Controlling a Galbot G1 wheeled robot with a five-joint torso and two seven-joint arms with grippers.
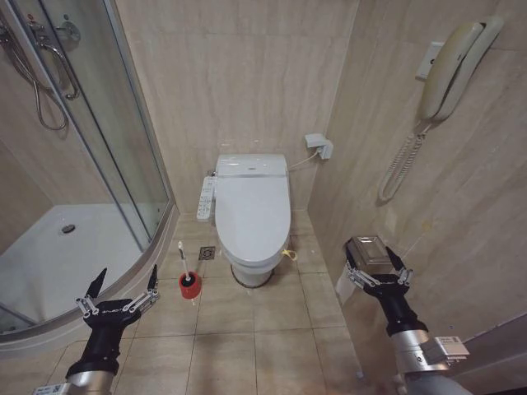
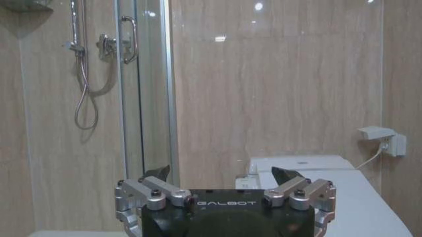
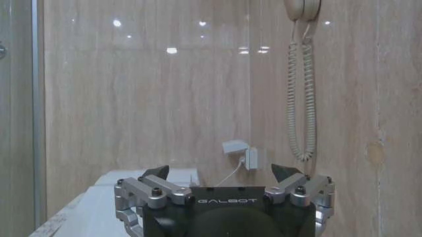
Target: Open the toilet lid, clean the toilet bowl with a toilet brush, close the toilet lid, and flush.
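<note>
Facing toilet lid (image 1: 252, 210), closed.

"GALBOT" on the left claw (image 2: 226, 178) body, "GALBOT" on the right claw (image 3: 226, 177) body

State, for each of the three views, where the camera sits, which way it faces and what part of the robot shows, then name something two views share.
Head view: high, looking down at the closed toilet lid; left gripper and right gripper both open, raised.
Left wrist view: behind the left gripper, facing the shower door.
Right wrist view: behind the right gripper, facing the wall phone.
Shared: both wrist views catch the wall socket.
</note>
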